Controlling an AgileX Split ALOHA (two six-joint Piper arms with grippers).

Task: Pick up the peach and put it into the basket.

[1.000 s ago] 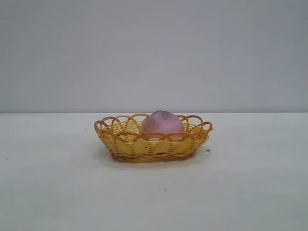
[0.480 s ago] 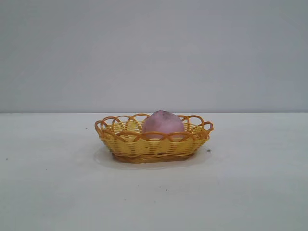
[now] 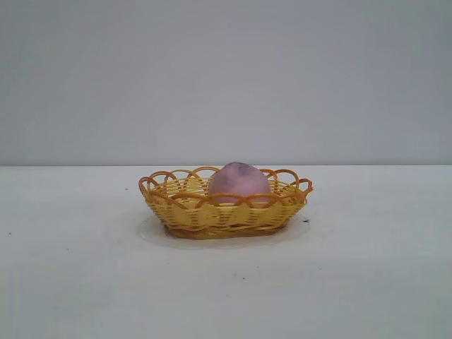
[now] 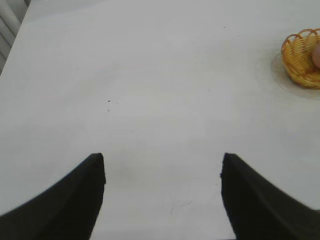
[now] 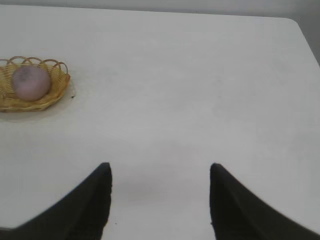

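Note:
The pink-purple peach [image 3: 239, 180] rests inside the yellow wicker basket [image 3: 183, 208] in the middle of the white table. In the right wrist view the peach [image 5: 31, 82] lies in the basket [image 5: 59, 82] well away from my right gripper [image 5: 160, 172], which is open over bare table with nothing between its dark fingers. My left gripper [image 4: 163, 162] is also open and empty over bare table, and only part of the basket [image 4: 295, 57] shows far off at that view's edge. Neither arm appears in the exterior view.
The white table [image 3: 367, 268] stretches wide around the basket, with a plain grey wall behind. A rounded table corner [image 5: 295, 22] shows in the right wrist view. A table edge with a ribbed surface beyond it [image 4: 9, 30] shows in the left wrist view.
The basket has not moved since one second ago. The peach stays in it, and no gripper is near.

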